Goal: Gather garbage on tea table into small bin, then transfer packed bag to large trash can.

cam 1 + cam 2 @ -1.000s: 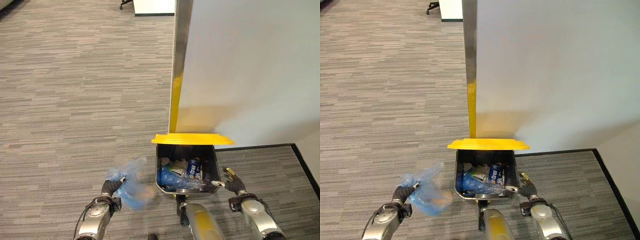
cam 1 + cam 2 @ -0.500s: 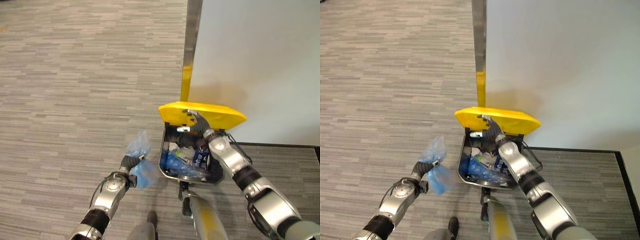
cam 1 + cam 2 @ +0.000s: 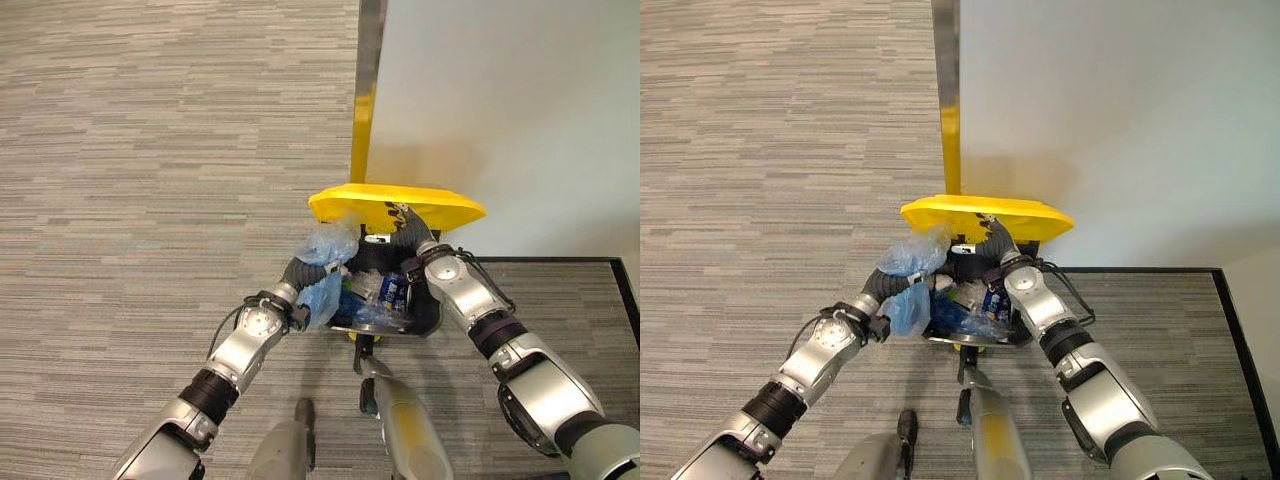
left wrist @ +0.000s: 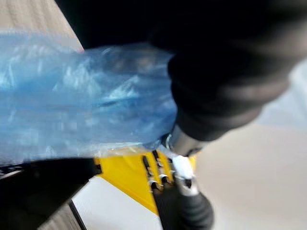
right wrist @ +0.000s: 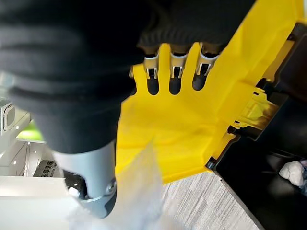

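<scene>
Grey striped carpet floor (image 3: 150, 200) covered the left and lower frame. On it, at centre, stood a black bin (image 3: 428, 318) with a raised yellow lid (image 3: 395, 205), against a white wall (image 3: 500, 110) at upper right.

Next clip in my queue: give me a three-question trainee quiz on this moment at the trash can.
1. True or false: the right hand is pressed against the yellow lid.
2. The left hand holds: A) a bottle B) a blue plastic bag C) nothing
3. Fill in: the bag is at the rim of the black ___.

Key: 1 true; 2 B; 3 trash can.
</scene>
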You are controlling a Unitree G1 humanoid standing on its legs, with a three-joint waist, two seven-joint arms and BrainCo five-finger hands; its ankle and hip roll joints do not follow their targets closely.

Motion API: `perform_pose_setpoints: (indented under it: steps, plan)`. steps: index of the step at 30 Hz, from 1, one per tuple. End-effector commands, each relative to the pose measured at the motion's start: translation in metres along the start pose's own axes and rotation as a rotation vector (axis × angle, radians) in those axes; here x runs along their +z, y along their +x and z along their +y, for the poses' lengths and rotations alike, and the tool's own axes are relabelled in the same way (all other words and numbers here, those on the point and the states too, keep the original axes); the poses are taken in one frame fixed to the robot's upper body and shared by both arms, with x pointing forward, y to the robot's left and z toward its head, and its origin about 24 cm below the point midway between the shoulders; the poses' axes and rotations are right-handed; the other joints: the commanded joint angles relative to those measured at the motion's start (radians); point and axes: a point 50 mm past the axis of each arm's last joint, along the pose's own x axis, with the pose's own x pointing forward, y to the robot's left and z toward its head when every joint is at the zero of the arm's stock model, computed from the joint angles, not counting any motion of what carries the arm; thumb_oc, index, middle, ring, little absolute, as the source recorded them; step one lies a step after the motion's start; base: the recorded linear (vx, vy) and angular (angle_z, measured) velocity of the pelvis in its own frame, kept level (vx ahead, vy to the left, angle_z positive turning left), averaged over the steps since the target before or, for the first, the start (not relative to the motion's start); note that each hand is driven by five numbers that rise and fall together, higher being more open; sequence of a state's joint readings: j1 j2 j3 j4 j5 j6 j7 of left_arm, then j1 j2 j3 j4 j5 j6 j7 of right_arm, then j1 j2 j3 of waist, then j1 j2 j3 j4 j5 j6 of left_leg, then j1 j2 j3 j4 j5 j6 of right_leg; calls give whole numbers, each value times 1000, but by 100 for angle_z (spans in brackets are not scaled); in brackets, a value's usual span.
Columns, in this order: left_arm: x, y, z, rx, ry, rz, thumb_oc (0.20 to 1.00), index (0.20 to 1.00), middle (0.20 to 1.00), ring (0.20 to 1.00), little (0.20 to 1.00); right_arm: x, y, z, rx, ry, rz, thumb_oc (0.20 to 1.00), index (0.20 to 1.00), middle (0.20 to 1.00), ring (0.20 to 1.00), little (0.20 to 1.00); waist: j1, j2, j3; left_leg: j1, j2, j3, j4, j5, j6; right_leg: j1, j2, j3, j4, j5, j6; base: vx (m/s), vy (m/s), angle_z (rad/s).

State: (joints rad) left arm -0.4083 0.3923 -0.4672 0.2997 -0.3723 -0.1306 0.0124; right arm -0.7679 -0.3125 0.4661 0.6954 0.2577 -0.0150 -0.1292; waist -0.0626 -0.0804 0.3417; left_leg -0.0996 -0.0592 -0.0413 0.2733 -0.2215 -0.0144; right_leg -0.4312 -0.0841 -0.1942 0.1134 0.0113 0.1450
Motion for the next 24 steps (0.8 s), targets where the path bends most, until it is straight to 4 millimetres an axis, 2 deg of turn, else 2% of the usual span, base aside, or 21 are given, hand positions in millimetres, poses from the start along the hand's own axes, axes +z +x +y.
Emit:
perform_pose_setpoints:
  steps: [1,7,12,14,17,20,24]
  plan:
    - [37,-1,-5,-40,36,-197,200,200,200,200,200,46,9,-8,-13,-11,-180,1000,1000,1000,1000,1000,38,5,-14,210,-60,22,-139,-114,35,-37,-43,44,-58,214,41,2,-2,-16]
    - [36,7,2,2,111,-175,200,200,200,200,200,50,11,-23,-44,-65,-174,1000,1000,1000,1000,1000,24,9,4,210,-63,30,-138,-115,37,-50,-45,44,-53,219,32,-4,13,-12]
    - [44,20,0,2,172,-188,200,200,200,200,200,60,13,-34,-82,-92,-199,1000,1000,1000,1000,1000,10,8,36,185,-64,29,-124,-115,36,-73,-45,52,-41,219,29,-15,-8,6]
    - [36,28,4,19,237,-131,200,200,200,200,200,69,14,-37,-92,-123,-221,1000,1000,1000,1000,1000,2,5,60,157,-66,33,-102,-118,34,-89,-46,56,-34,218,26,-11,-12,3]
    - [30,34,6,29,284,-90,200,200,200,200,200,77,15,-38,-96,-143,-242,1000,1000,1000,1000,1000,-5,3,76,137,-68,40,-88,-119,34,-104,-45,57,-28,217,25,0,0,0]
    - [22,49,16,89,421,3,200,200,200,200,200,98,17,-30,-90,-163,-310,1000,1000,1000,1000,1000,-27,4,113,86,-66,54,-66,-119,31,-148,-46,63,-17,216,24,-21,-6,-6]
    - [20,57,20,119,457,42,200,200,200,200,200,109,17,-25,-83,-159,-353,1000,1000,1000,1000,1000,-41,4,134,57,-68,60,-42,-123,31,-169,-47,69,-7,215,23,-6,-2,-2]
